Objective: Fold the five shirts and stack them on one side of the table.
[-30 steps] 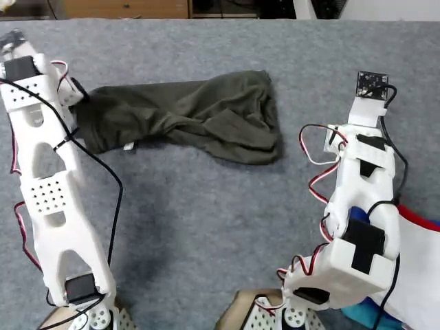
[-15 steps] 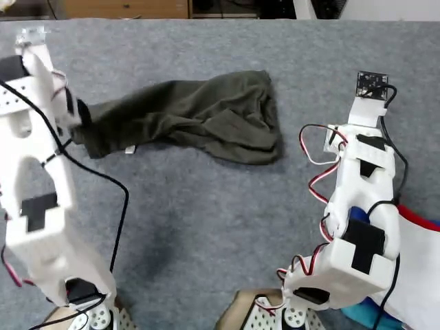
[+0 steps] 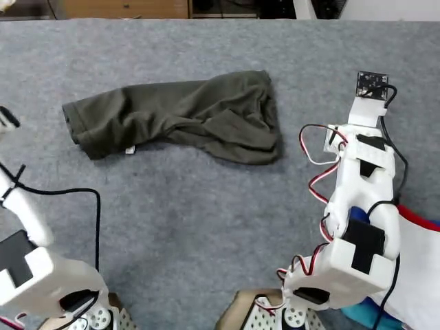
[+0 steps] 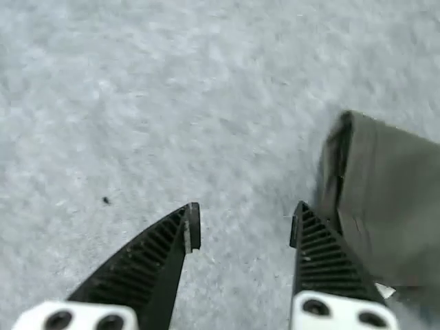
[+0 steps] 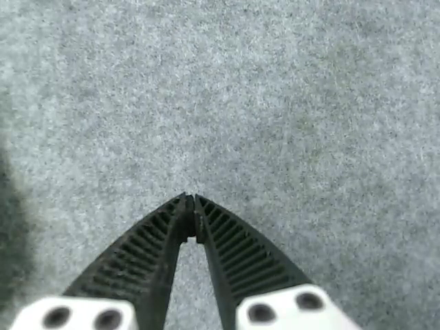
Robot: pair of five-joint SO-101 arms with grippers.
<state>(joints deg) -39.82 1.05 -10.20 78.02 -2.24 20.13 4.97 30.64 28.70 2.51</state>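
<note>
A dark olive shirt [image 3: 185, 117] lies crumpled in a long bundle across the middle of the grey table, its narrow end toward the left. In the left wrist view my left gripper [image 4: 245, 225] is open over bare felt, and the shirt's end [image 4: 388, 185] lies just beside one fingertip, not held. The left arm [image 3: 27, 268] stands at the table's near left corner. My right gripper [image 5: 190, 203] is shut on nothing above bare felt; its arm [image 3: 361, 199] rises at the right of the shirt.
A pile of white cloth [image 3: 419, 268] with red [image 3: 416, 214] and blue [image 3: 357, 316] edges lies at the near right corner, partly behind the right arm. Bare grey felt [image 3: 206, 220] spreads in front of the olive shirt.
My left gripper has let go of the shirt's left end and its arm has drawn back to the near left. The shirt's end now lies flat. The right arm has not moved.
</note>
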